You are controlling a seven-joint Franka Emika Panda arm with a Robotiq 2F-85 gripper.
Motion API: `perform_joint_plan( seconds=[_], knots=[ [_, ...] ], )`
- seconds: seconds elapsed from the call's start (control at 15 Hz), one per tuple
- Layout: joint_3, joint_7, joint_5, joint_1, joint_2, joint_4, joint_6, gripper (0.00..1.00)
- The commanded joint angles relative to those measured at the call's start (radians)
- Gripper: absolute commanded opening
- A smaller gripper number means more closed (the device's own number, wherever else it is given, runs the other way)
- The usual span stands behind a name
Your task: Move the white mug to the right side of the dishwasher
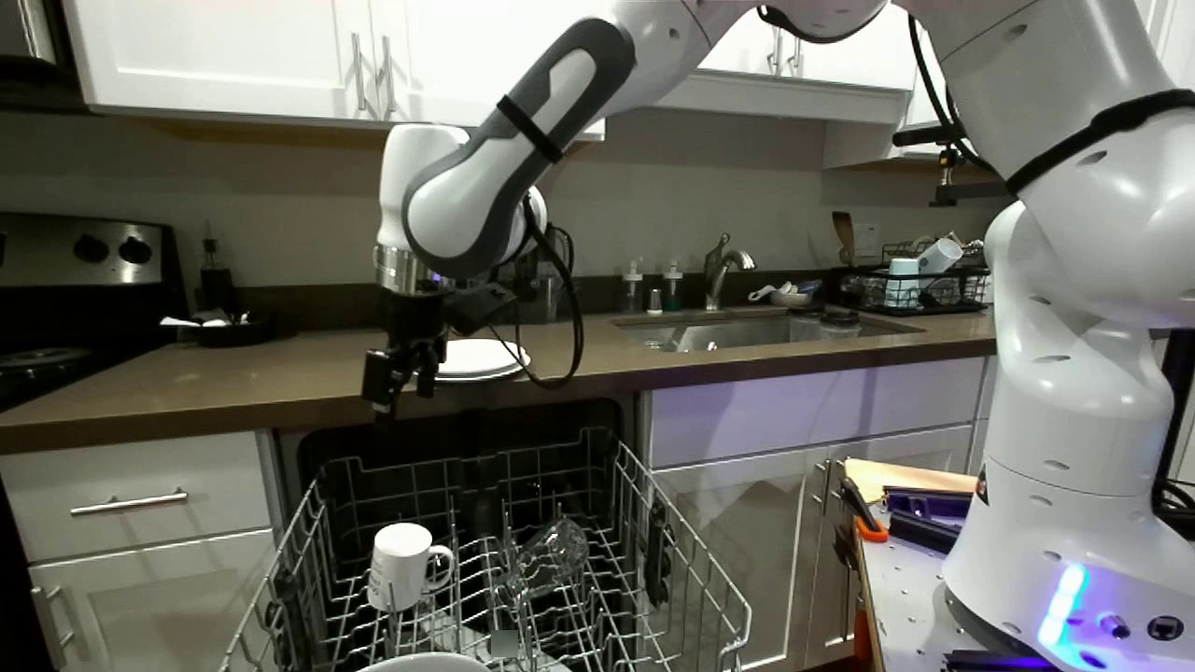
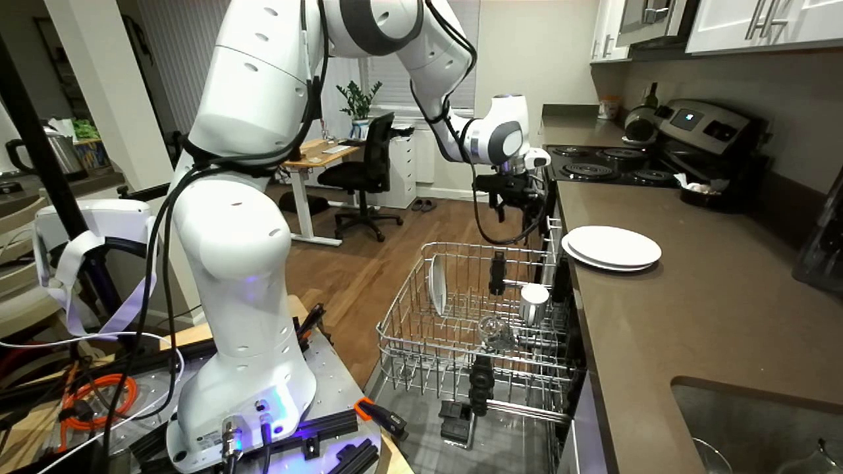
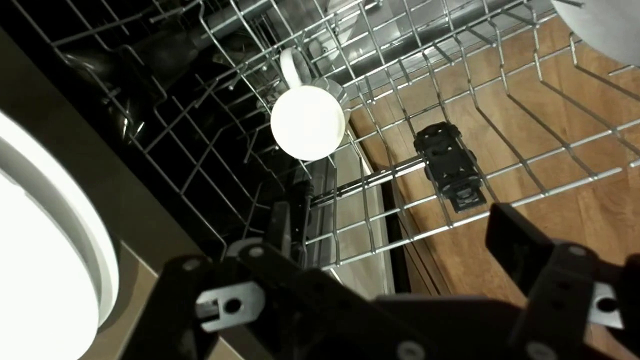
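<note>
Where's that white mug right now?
In an exterior view, the white mug sits in the left part of the pulled-out dishwasher rack, just left of a clear glass.

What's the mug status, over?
Gripper open, empty. White mug in dishwasher rack, ungrasped. Clear glass near mug, possibly in the way.

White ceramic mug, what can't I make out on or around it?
In an exterior view, faint marks on the mug: too small to read.
Also there, clear drinking glass: partly hidden by the grey wire rack.
Wrist view, round white plate: cut off by the upper right corner.
</note>
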Motion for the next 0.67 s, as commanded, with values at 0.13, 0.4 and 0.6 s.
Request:
perform_joint_plan(
  seconds=[0.13, 0.4, 0.6],
  knots=[
    [-0.084, 0.031, -0.115, 0.043, 0.127, 0.015, 0.219, 1.0],
    [-0.075, -0.01, -0.069, 0.0, 0.201, 0.038, 0.268, 1.0],
    [-0.073, -0.009, -0.052, -0.016, 0.232, 0.058, 0.205, 1.0]
  ],
)
